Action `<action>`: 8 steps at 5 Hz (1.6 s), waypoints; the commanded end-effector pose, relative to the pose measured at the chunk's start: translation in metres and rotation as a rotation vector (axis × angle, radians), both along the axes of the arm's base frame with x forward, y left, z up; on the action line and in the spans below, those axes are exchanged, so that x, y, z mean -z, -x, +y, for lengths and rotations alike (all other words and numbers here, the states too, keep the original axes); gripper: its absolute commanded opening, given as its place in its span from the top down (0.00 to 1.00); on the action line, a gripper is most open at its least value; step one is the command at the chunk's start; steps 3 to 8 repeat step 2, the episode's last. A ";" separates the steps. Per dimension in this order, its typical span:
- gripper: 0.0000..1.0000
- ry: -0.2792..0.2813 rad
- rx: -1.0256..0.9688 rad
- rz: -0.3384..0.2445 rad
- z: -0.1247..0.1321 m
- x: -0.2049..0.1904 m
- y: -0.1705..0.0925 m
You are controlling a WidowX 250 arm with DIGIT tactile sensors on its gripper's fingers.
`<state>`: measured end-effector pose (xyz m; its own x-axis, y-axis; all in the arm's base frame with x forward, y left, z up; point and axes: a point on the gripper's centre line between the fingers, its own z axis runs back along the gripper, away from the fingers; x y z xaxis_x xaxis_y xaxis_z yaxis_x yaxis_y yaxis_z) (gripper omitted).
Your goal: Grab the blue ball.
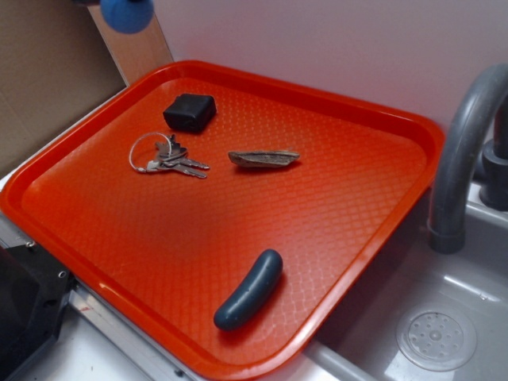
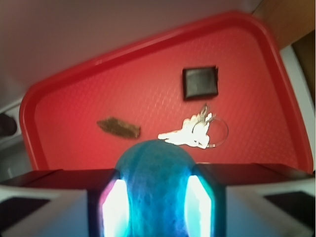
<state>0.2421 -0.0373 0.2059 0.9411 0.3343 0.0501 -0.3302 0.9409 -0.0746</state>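
The blue ball (image 2: 154,182) fills the lower middle of the wrist view, squeezed between my two fingers, so my gripper (image 2: 154,202) is shut on it. In the exterior view the blue ball (image 1: 127,14) hangs at the top left edge, high above the red tray (image 1: 48,175). Most of the gripper is cut off by the frame edge there.
On the tray lie a black block (image 1: 190,111), a bunch of keys (image 1: 165,157), a brown flat piece (image 1: 263,159) and a dark blue-grey sausage shape (image 1: 249,290). A grey tap (image 1: 460,151) and a sink drain (image 1: 436,339) are to the right.
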 end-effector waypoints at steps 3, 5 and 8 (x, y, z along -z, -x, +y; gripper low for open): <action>1.00 0.029 0.031 -0.058 0.010 -0.012 -0.003; 1.00 0.029 0.031 -0.058 0.010 -0.012 -0.003; 1.00 0.029 0.031 -0.058 0.010 -0.012 -0.003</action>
